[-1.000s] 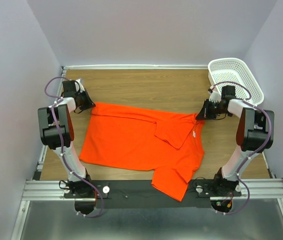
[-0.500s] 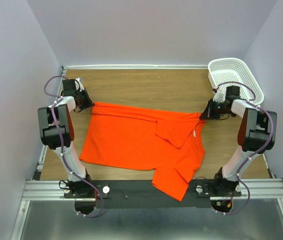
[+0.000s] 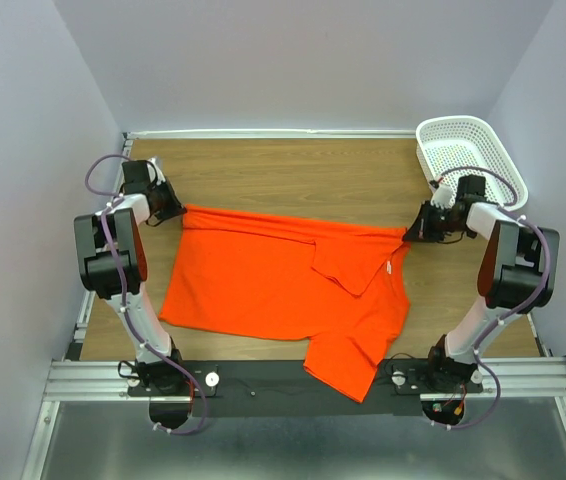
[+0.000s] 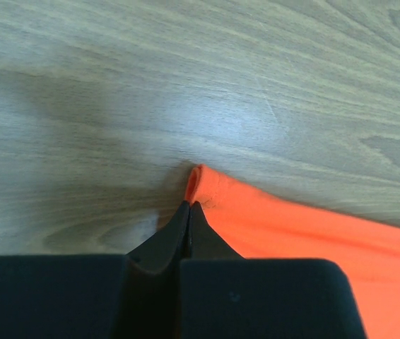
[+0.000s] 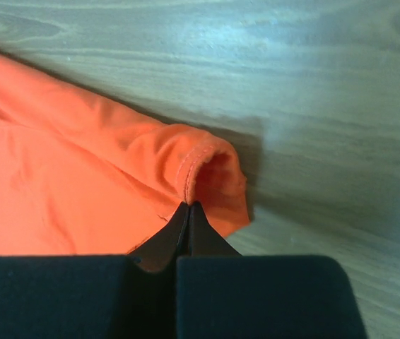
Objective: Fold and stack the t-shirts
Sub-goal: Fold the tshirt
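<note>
Both arms reach out low and wide apart, left pincer (image 3: 175, 208) and right pincer (image 3: 410, 232) clamped shut.

- The table (image 3: 293, 170) is brown wood with wavy lines.
- The back wall (image 3: 303, 60), left wall (image 3: 23, 150) and right wall (image 3: 563, 110) stand around it.
- All 3 are plain, pale purple.
- A white strip (image 3: 263, 133) runs along the table's far edge.
- A silver metal rail (image 3: 93, 375) crosses the near edge.
- Soft light leaves a pale shine (image 4: 200, 116) on the wood.

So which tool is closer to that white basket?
The right tool, pinching a corner of the t-shirt near the basket; the left tool pinches the opposite corner.
</note>
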Available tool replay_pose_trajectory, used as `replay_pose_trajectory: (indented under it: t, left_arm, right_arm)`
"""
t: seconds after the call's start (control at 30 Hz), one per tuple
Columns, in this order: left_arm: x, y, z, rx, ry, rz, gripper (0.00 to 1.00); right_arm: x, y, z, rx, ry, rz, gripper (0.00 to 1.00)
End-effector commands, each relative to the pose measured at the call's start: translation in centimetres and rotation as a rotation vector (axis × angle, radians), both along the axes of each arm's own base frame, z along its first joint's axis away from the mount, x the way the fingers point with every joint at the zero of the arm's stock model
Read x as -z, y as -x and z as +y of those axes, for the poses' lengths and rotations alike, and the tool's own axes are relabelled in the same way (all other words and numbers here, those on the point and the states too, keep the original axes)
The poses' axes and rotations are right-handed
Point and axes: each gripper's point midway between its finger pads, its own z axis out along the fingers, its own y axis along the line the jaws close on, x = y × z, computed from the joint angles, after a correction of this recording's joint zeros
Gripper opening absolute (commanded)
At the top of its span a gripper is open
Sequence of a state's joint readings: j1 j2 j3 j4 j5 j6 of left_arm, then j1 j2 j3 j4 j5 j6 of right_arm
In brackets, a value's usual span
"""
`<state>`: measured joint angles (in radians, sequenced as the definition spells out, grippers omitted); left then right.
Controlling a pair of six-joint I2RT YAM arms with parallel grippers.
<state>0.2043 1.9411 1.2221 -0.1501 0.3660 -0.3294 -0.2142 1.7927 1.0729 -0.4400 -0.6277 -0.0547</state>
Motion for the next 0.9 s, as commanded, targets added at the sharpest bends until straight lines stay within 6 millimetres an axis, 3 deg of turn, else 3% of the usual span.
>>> replay_pose_trajectory:
  t: [0.0,0.23,0.3,0.37,0.4,0.57,0.6,0.73,0.87]
  left_arm:
    - [-1.9,-0.5,2.8,-0.094,-0.047,-0.063,0.0]
    - [-1.3,-0.3,2.0,-0.06,0.001,-0.058,0.0]
    - [-1.3,-0.5,1.5,-0.037,0.024,-0.068,0.01]
    - [-1.6,-0.7,1.2,-0.028,0.032,-0.077,0.11]
    - [-1.8,-0.8,1.2,-0.025,0.034,-0.083,0.27]
    - [-4.9,-1.1,2.0,-0.056,-0.003,-0.153,0.5]
    - [-6.4,-1.1,2.6,-0.086,-0.038,-0.185,0.52]
    - [-9.4,0.2,3.2,-0.144,-0.073,-0.241,0.54]
    - [-7.8,2.5,1.5,-0.113,-0.002,-0.196,0.54]
  right_arm:
    - [-0.2,1.2,-0.8,0.007,-0.003,0.001,0.01]
    - [-0.2,0.8,-0.1,-0.005,-0.073,0.014,0.01]
    - [-0.3,0.3,0.0,-0.012,-0.084,0.006,0.05]
    - [-0.6,0.0,0.1,-0.021,-0.09,-0.008,0.11]
    - [-1.0,-0.2,0.0,-0.026,-0.087,-0.022,0.19]
    - [-3.7,-1.1,-0.9,-0.042,-0.006,-0.13,0.36]
    - [-4.0,-1.1,-0.9,-0.044,0.0,-0.141,0.4]
    - [-5.2,0.1,0.8,-0.092,-0.087,-0.164,0.39]
    - [-3.4,2.9,3.3,-0.161,-0.206,-0.035,0.38]
